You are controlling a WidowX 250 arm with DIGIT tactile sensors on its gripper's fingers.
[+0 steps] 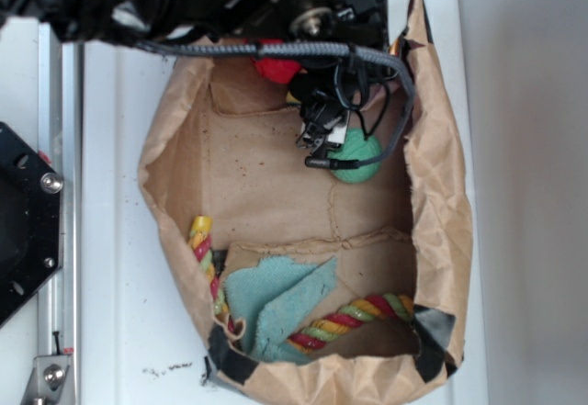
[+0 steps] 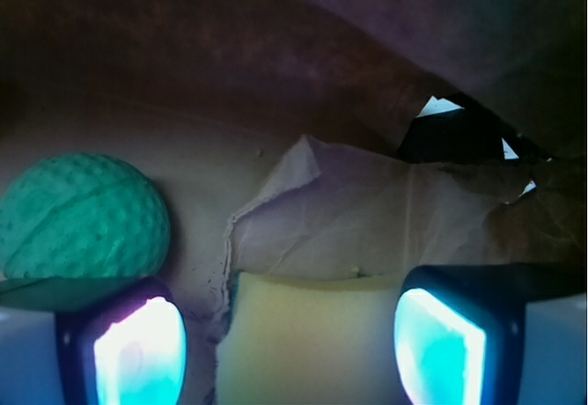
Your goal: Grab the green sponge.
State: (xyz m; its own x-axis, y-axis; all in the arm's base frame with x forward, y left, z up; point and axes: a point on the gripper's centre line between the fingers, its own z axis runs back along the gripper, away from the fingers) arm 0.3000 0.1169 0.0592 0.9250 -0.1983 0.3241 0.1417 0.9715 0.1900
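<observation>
The green sponge [image 1: 356, 159] is a round mint-green ball with a dimpled, ribbed surface. It lies on the floor of a brown paper bag [image 1: 441, 221], near the bag's right wall. My gripper [image 1: 322, 139] is down inside the bag, just left of the ball and partly covering it. In the wrist view the green sponge [image 2: 83, 217] sits at the far left, above and outside my left finger [image 2: 138, 350]. My gripper [image 2: 289, 331] is open, and between its fingers lies a pale yellow sponge [image 2: 312, 368], not the ball.
A teal ragged cloth [image 1: 276, 299] and a red, yellow and green rope toy [image 1: 354, 318] lie at the bag's near end. Something red [image 1: 276, 70] shows under the arm. Crumpled paper [image 2: 367, 212] rises ahead of the fingers. A black metal plate [image 1: 23, 221] sits left.
</observation>
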